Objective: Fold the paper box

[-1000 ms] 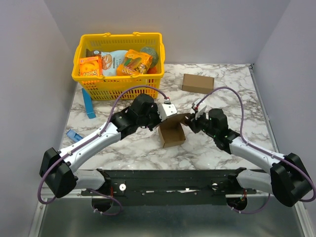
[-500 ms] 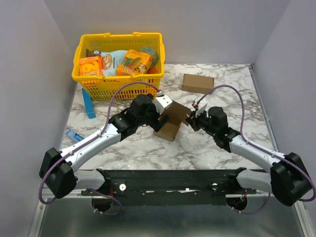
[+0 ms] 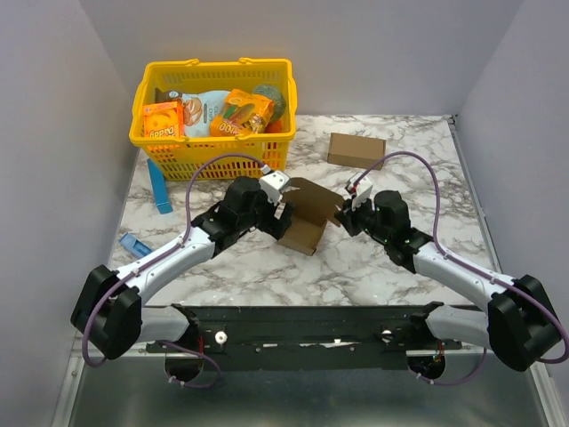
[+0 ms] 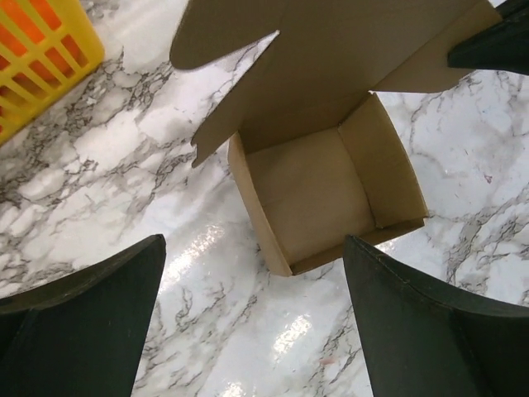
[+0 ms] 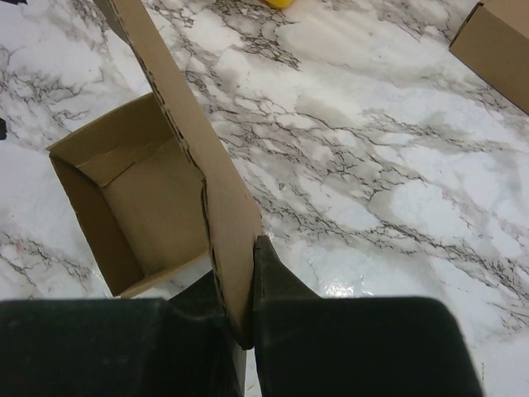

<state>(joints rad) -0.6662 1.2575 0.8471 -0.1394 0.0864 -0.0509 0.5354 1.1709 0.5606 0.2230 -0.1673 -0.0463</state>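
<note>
Vs. one sec. ago: the left hand (image 3: 283,210) is no more closed on the paper box (image 3: 302,233). Its fingers (image 4: 91,322) now stand wide apart and hold nothing, and it has pulled back a little to the left. The box has turned too: before it sat nearly square to the arms, now it lies at an angle, w/ its big lid flap (image 3: 311,196) spread toward the far side. The right hand (image 3: 345,217) is at approx. the same place as before and keeps a narrow pinch on the side flap (image 5: 190,141) of the box.

Place of the box: on the marble tabletop (image 3: 391,267), near the centre, btw. the two hands. In the left wrist view the fingers do not touch it. This view looks straight into its open side: plain brown walls, nothing inside.

On the left, a small blue piece (image 3: 133,243) lies by the left arm, and a blue strip (image 3: 160,187) lies just before the basket; what they are I cannot tell. Farther back, right of centre, a longer brown carton (image 3: 356,149) lies closed, well apart from the hands.

At the far left stands the yellow basket (image 3: 213,67). In it: an orange snack box (image 3: 163,120) at the left, a pale blue bag (image 3: 206,105) next to it, a second orange pack (image 3: 242,111), and a green thing (image 3: 274,98) at the right end, mostly hidden.
</note>
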